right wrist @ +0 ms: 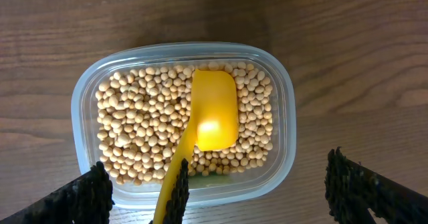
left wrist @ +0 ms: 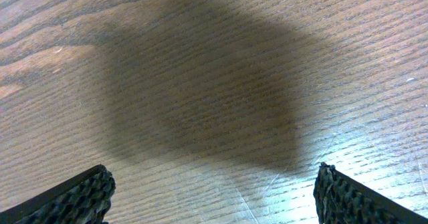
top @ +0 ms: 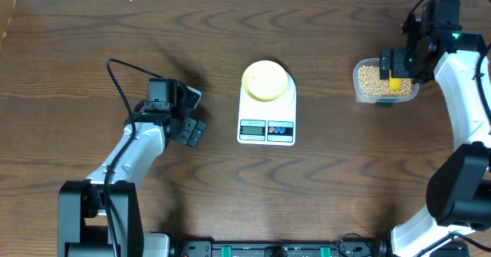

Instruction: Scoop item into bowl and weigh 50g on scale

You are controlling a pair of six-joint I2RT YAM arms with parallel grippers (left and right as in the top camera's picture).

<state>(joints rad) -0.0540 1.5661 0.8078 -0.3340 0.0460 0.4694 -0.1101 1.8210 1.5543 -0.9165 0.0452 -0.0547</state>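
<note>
While the right pincer (right wrist: 217, 194) hung spread wide just above the clear tub (right wrist: 284, 117) at the bench's (top: 77, 42) far right, the soybeans (right wrist: 134, 130) lay inside it, with the yellow scoop (right wrist: 214, 117) resting on them. The pale bowl (top: 265, 80) sat on the white scale (top: 266, 130) mid-bench; its display looked too small to read. The left pincer (left wrist: 212, 198) was released too, over bare wood, well apart from the scale.

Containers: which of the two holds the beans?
The clear plastic tub at the right, with the yellow scoop in it; the bowl on the scale looks empty.
</note>
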